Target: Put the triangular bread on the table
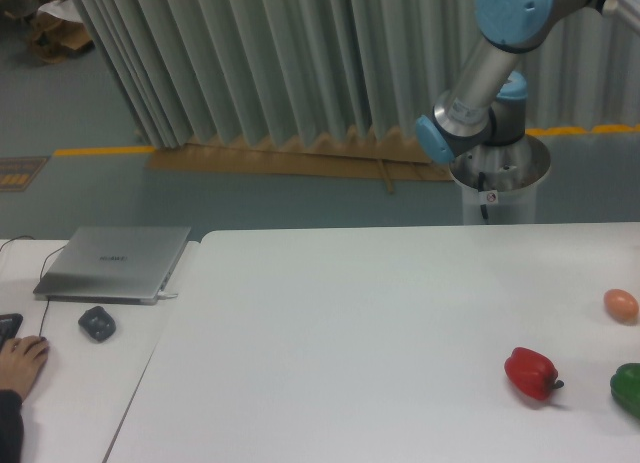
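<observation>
The white table [350,333] was seen filling the lower frame, with the arm [480,73] raised behind its far edge; the gripper was cut off by the frame, so its state could not be told. The triangular bread was not seen anywhere. A closed laptop [115,261] was noted on the side desk [70,383]. A red pepper [532,372], green pepper [629,387] and small orange egg-shaped thing [621,305] were recorded at the table's right.

Red pepper [532,372], green pepper [628,387], egg [621,305]; closed laptop [115,262], mouse [97,323].
</observation>
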### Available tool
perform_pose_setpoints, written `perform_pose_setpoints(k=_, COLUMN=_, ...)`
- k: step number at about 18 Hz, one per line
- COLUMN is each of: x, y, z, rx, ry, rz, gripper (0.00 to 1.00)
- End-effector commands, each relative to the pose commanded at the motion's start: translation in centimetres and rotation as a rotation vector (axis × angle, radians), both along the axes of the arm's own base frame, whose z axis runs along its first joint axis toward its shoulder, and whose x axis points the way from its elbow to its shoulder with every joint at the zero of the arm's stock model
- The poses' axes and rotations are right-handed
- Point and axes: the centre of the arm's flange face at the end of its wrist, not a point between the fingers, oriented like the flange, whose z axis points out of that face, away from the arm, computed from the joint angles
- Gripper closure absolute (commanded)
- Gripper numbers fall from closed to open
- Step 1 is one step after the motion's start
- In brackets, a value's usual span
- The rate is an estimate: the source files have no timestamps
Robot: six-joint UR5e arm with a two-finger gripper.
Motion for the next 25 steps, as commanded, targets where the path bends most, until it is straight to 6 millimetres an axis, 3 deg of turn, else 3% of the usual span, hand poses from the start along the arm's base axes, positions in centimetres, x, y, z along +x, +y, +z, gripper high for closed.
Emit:
perform_pose_setpoints(k=5, x=-1.5, y=0.3, z=-0.8, rx=0.001, ry=0.003, rz=0.000, gripper=0.00)
perform_pose_setpoints(k=13, x=-1.7, y=0.3, z=-1.4, rx=0.000, ry=0.022, rz=0.001, gripper=0.03)
perform_pose_setpoints(k=17, x=-2.3, y=0.4, z=-3.0, rx=-0.023, ry=0.035, rz=0.002, gripper=0.04)
perform_pose_setpoints(k=19, x=-2.1, y=0.5, z=-3.2, rx=-0.029, ry=0.032, rz=0.005, gripper=0.28)
perform_pose_setpoints(k=21, x=-2.2, y=0.3, z=-3.0, rx=-0.046, ry=0.040, rz=0.007, gripper=0.42)
perform_pose_setpoints(k=25, x=-2.1, y=0.1, z=-2.1, rx=-0.058, ry=0.049, rz=0.008, gripper=0.57)
